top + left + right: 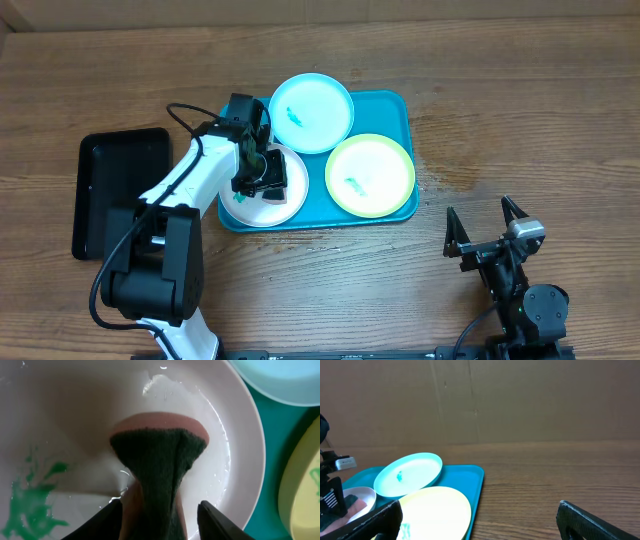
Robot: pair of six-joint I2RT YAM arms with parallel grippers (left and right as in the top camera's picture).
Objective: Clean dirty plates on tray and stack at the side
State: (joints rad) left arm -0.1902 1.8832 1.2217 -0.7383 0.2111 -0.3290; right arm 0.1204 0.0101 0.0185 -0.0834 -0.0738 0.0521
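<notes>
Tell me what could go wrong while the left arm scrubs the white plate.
The white plate lies loose on the blue tray with nothing bracing it; the sponge in the left gripper could shove it into the cyan plate. The green smear sits beside the sponge, so strokes may spread or miss it.

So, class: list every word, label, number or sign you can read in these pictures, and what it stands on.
No text is readable.
A small white patch on the left arm, in the right wrist view, is too blurred to read.
The turquoise tray bears no print.
</notes>
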